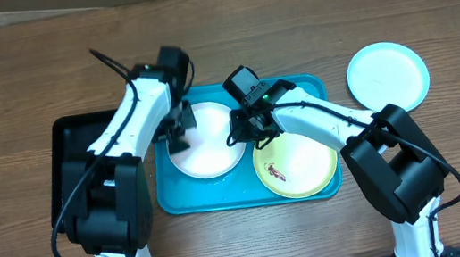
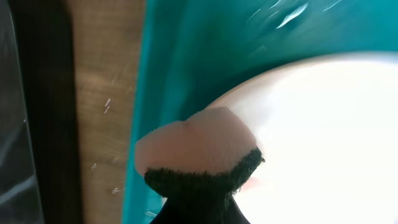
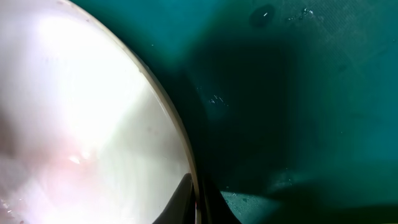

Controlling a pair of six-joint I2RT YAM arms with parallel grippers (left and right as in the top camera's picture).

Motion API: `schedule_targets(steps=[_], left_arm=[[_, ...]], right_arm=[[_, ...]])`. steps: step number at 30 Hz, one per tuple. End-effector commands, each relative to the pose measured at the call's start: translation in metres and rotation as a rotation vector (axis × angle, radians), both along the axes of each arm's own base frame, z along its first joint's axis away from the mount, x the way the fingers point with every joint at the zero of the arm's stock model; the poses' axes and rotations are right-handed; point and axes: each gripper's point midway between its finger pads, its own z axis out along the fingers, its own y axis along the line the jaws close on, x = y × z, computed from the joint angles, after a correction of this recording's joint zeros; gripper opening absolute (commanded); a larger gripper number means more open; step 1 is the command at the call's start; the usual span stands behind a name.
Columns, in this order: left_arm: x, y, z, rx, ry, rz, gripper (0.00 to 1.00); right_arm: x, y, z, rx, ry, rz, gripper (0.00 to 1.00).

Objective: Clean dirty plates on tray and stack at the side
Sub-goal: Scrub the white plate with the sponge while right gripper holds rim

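White plate [image 1: 208,151]: right hand [image 1: 240,134] pinches rim; left hand [image 1: 180,133] holds sponge [image 2: 199,146] at edge.

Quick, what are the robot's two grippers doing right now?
Left gripper: closed on a pink sponge over the white plate.
Right gripper: closed on the white plate's rim.

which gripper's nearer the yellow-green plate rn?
Right. The right gripper pinches the right rim of the white plate, next to the yellow-green plate. The left gripper, with the sponge, is at its far left edge.
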Motion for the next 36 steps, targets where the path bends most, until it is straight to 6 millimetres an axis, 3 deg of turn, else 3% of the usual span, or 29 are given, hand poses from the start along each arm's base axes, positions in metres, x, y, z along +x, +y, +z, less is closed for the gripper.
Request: schedule_targets(steps=[1,8,14,18,25,31,36], left_arm=[[0.013,-0.034,0.014,-0.189,-0.02,-0.066,0.04],[0.01,-0.083,0.0,-0.43,-0.017,-0.107,0.04],[0.0,-0.089,-0.035,-0.432,-0.023,-0.103,0.04],[-0.008,-0.065,-0.051,-0.355,-0.003,-0.068,0.04],[-0.022,0.016,-0.055,0.04,0.037,-0.009,0.04],[-0.028,0.057,-0.036,0.267,0.069,-0.007,0.04],[-0.026,0.084,0.001,0.453,0.049,0.076,0.04]], right_arm=[[-0.005,-0.019,-0.021,-0.091,0.013,-0.012,0.04],[-0.004,-0.018,-0.021,-0.087,0.008,-0.012,0.04],[-0.005,-0.019,-0.021,-0.089,0.011,-0.011,0.04],[-0.005,-0.019,-0.021,-0.089,0.011,-0.012,0.04],[-0.005,-0.019,-0.021,-0.089,0.011,-0.012,0.04],[-0.005,-0.019,-0.021,-0.089,0.011,-0.011,0.04],[-0.008,-0.025,-0.022,-0.122,0.019,-0.016,0.04]])
